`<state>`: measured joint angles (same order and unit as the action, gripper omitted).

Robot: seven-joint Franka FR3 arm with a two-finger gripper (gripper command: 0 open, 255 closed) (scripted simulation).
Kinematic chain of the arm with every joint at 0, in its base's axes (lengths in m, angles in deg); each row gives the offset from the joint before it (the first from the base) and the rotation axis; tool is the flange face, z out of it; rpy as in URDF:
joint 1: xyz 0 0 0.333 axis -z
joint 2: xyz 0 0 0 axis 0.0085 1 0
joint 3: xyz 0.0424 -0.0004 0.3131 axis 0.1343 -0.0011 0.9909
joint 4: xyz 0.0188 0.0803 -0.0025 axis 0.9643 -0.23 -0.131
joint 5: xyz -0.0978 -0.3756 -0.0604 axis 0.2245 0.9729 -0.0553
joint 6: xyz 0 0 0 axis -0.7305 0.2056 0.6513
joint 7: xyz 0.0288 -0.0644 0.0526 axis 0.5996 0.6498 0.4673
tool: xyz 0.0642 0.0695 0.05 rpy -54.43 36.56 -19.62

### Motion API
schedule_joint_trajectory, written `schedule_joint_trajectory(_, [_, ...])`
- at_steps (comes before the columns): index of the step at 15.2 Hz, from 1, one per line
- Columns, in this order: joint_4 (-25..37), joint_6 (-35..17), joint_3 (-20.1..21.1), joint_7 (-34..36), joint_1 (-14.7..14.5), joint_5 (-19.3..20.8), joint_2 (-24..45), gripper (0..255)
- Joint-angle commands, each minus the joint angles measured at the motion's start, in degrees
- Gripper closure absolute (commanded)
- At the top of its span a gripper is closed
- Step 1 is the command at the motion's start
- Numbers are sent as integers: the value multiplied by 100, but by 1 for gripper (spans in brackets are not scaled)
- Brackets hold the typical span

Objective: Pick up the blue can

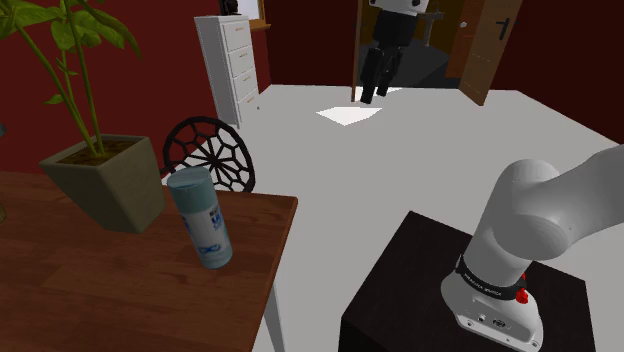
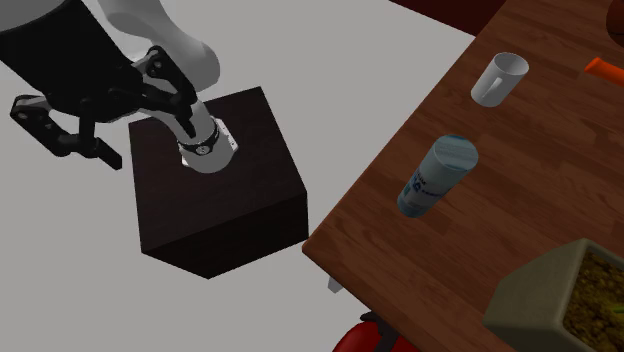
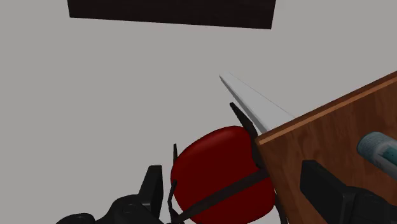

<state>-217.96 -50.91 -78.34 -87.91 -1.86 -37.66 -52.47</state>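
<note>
The blue can [image 1: 200, 218] is pale blue with a white and blue label and stands upright on the wooden table [image 1: 120, 300], near its corner. It also shows as the can [image 2: 437, 177] and, past the right fingertip, the can [image 3: 378, 147]. My gripper [image 1: 373, 92] hangs open high over the grey floor, well away from the can and off the table's edge. In the second exterior view the gripper [image 2: 72, 138] sits at the upper left, above the stand. The wrist view has the gripper [image 3: 238, 191] with fingers apart and nothing between them.
A potted plant in a square planter [image 1: 105, 180] stands behind the can. A white mug [image 2: 498, 78] and an orange object [image 2: 603, 68] lie farther along the table. A chair with a black web back [image 1: 212, 152] and red seat [image 3: 219, 168] stands at the table corner. The dark stand [image 2: 215, 180] is on the floor.
</note>
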Motion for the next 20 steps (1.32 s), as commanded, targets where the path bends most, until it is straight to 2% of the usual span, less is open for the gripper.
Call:
schedule_joint_trajectory(1, [0,0,0,0,0,0,0,0])
schedule_joint_trajectory(12, [619,-561,1499,1657,-209,-419,1051,0])
schedule_joint_trajectory(20, [1630,-847,2585,2954,-199,-213,2320,0])
